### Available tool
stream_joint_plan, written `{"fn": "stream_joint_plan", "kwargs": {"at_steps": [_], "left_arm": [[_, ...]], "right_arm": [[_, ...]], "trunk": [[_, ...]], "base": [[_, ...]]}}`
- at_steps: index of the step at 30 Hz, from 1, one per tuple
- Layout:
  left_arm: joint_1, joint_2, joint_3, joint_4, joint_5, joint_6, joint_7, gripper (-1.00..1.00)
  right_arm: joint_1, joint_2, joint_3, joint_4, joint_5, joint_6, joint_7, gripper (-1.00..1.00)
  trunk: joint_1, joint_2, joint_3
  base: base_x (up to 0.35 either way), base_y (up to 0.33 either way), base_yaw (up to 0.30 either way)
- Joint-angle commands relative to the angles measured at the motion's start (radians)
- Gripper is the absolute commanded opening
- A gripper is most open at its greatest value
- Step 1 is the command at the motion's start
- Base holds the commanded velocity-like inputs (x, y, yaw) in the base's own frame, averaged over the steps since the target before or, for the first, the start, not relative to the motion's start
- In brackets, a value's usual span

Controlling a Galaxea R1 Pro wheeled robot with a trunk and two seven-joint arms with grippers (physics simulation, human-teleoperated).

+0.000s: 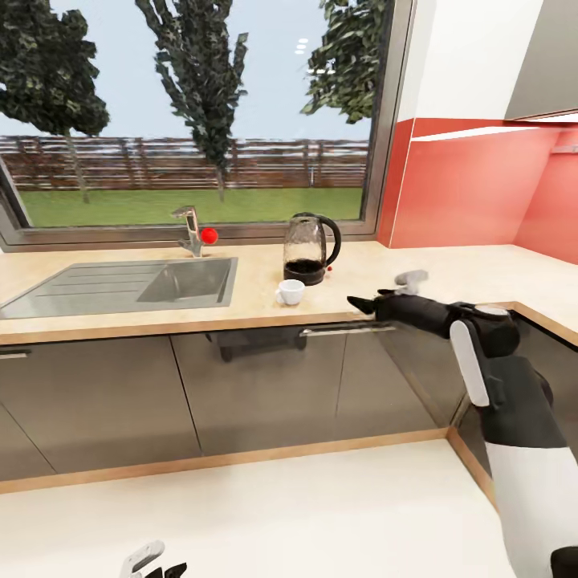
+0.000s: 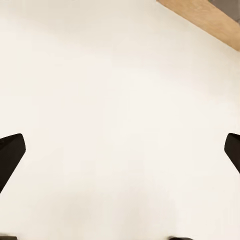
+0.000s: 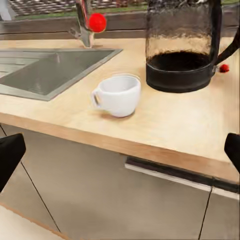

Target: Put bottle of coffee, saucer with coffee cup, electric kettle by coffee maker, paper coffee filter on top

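Head view first: electric kettle point(image 1: 309, 250) stands upright on the kitchen countertop point(image 1: 449, 277), a wood-grain tabletop, beside the sink point(image 1: 120, 286). The coffee cup point(image 1: 290, 292) sits just in front of the kettle. The right gripper point(image 1: 363, 304) hovers at the tabletop's front edge, near the cup; the left gripper point(image 1: 152, 563) hangs low over the pale floor point(image 1: 281, 514).

Left wrist view: jaws apart above that floor.

Right wrist view: jaws apart, holding nothing, cup point(image 3: 118, 95) and kettle point(image 3: 182, 45) ahead, not touching.
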Motion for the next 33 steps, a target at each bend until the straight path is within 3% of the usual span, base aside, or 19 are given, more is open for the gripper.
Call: {"fn": "stream_joint_plan", "kwargs": {"at_steps": [1,2,3,4,5,8,9,14,20,23,25,28,33], "left_arm": [[-0.001,0.000,0.000,0.000,0.004,0.003,-0.003,1.00],[-0.001,0.000,0.000,0.001,0.004,0.003,-0.003,1.00],[-0.001,0.000,0.000,0.001,0.003,0.003,-0.002,1.00],[-0.001,0.000,0.000,0.001,0.003,0.003,-0.002,1.00],[-0.001,0.000,0.000,0.001,0.003,0.003,-0.003,1.00],[-0.001,0.000,0.000,0.001,0.003,0.003,-0.003,1.00],[-0.001,0.000,0.000,0.001,0.003,0.003,-0.004,1.00],[0.019,0.007,0.001,0.001,0.003,0.002,-0.008,1.00],[0.055,0.028,0.001,0.001,0.004,0.003,-0.041,1.00],[0.088,0.049,0.002,0.002,0.004,0.003,-0.111,1.00],[0.104,0.060,0.002,0.002,0.005,0.003,-0.127,1.00],[0.150,0.084,0.002,0.002,0.072,0.002,-0.162,1.00],[0.157,0.086,0.001,0.002,0.080,0.003,-0.164,1.00]], "right_arm": [[-0.013,0.003,0.001,0.002,-0.005,0.007,-0.034,1.00],[-0.049,0.064,0.005,0.033,-0.005,0.001,-0.289,1.00],[-0.060,0.099,0.008,0.069,-0.004,-0.018,-0.401,1.00],[-0.066,0.110,0.008,0.089,-0.003,-0.032,-0.429,1.00],[-0.096,0.132,0.010,0.176,0.004,-0.089,-0.486,1.00],[-0.141,0.143,0.013,0.295,0.026,-0.145,-0.515,1.00],[-0.189,0.149,0.015,0.421,0.052,-0.197,-0.531,1.00],[-0.291,0.153,0.017,0.659,0.106,-0.318,-0.545,1.00],[-0.340,0.151,0.017,0.770,0.116,-0.337,-0.546,1.00],[-0.381,0.149,0.017,0.873,0.119,-0.396,-0.547,1.00],[-0.397,0.148,0.017,0.906,0.119,-0.410,-0.548,1.00],[-0.427,0.142,0.018,0.977,0.119,-0.436,-0.548,1.00],[-0.429,0.142,0.018,0.983,0.119,-0.438,-0.548,1.00]], "trunk": [[0.000,0.000,-0.001],[0.000,0.000,-0.001],[0.000,0.000,-0.001],[0.000,0.000,-0.001],[0.000,0.000,-0.001],[0.000,0.000,-0.001],[0.000,0.000,-0.001],[0.000,0.000,-0.001],[0.000,0.000,-0.001],[0.000,0.000,-0.001],[0.000,0.000,-0.001],[0.000,0.000,-0.001],[0.000,0.000,-0.001]], "base": [[0.000,0.000,0.000],[0.104,0.000,0.000],[0.171,0.000,0.000],[0.187,0.000,0.000],[0.200,0.000,0.000],[0.143,0.000,0.000],[0.057,0.000,0.000],[0.025,0.000,0.000],[0.004,0.000,0.000],[0.001,0.000,0.000],[0.000,0.000,0.000],[0.035,-0.023,0.000],[0.179,-0.119,0.000]]}}
